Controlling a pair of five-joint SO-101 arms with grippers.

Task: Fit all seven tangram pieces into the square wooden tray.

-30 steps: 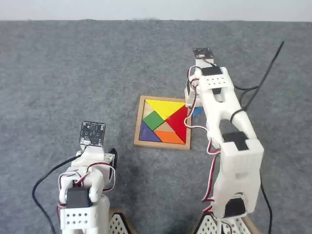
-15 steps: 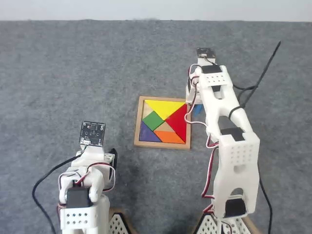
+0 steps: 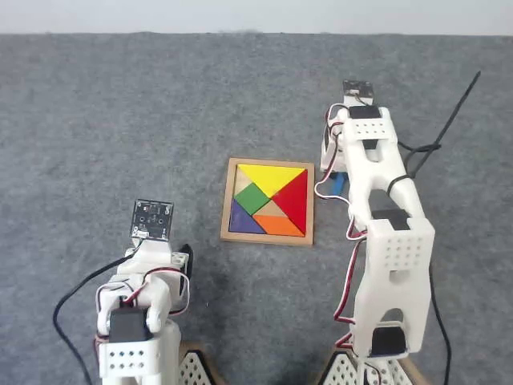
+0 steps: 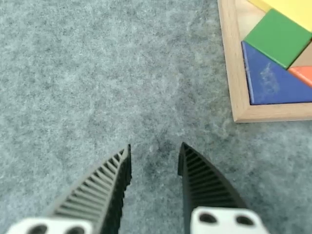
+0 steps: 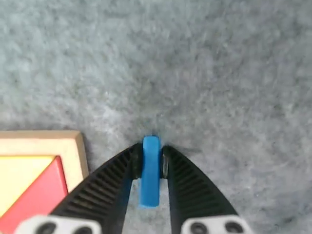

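- Tray point(image 3: 226, 204) lies flat on the grey carpet point(image 3: 120, 104) between the two arms. Yellow, red, purple and orange pieces and a green square point(image 3: 252, 197) are seated in it. It has a bare middle gap point(image 3: 275, 208) and a bare corner gap point(image 3: 241, 186) beside the green square.
- Blue piece point(image 5: 150, 175) is pinched on edge in the right claw point(image 5: 151, 150), just off the tray's right side and low over the carpet. Its outline cannot be read from this angle.
- Left claw point(image 4: 155, 148) hangs empty, jaws a little apart, over the carpet near the tray's lower left corner.
- To do this step well, I judge: lift clear of the rim, carry the piece over a gap and turn it to match the edges. Lower it, and let go only once a corner sits.
- Risk: held on edge, the piece may end up tilted against a neighbour.
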